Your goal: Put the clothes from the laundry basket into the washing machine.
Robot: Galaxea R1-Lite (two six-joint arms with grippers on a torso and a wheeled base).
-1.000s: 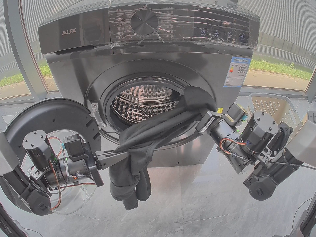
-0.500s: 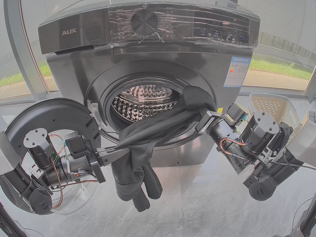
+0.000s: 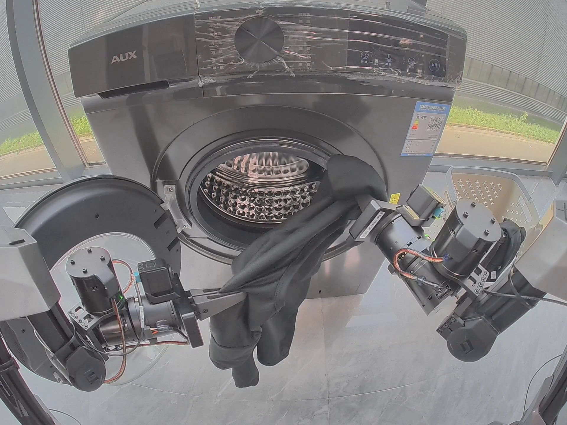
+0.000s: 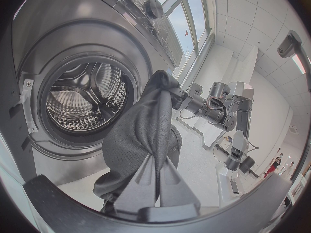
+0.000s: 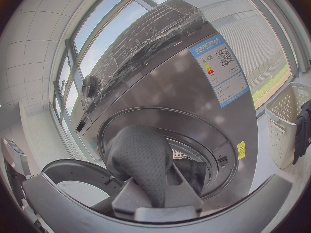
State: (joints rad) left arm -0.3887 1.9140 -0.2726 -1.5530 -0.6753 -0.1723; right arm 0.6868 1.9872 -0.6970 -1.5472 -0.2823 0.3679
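A dark grey garment (image 3: 277, 267) stretches between my two grippers in front of the washing machine (image 3: 266, 107). My right gripper (image 3: 357, 208) is shut on its upper end at the right rim of the open drum (image 3: 257, 187); the cloth bunches over its fingers (image 5: 181, 191). My left gripper (image 3: 239, 296) is shut on the lower part, below the drum opening and out over the floor. The garment (image 4: 142, 136) hangs down from there in loose folds. The laundry basket (image 3: 493, 193) stands on the floor to the right of the machine, with dark cloth (image 5: 303, 130) draped over its rim.
The round door (image 3: 88, 219) is swung open at the left, right behind my left arm. Pale tiled floor (image 3: 366, 349) spreads in front of the machine. Windows run behind it.
My left gripper has moved down and a little right with the garment's lower part, pulling it off the drum's lower lip. The right gripper has stayed put.
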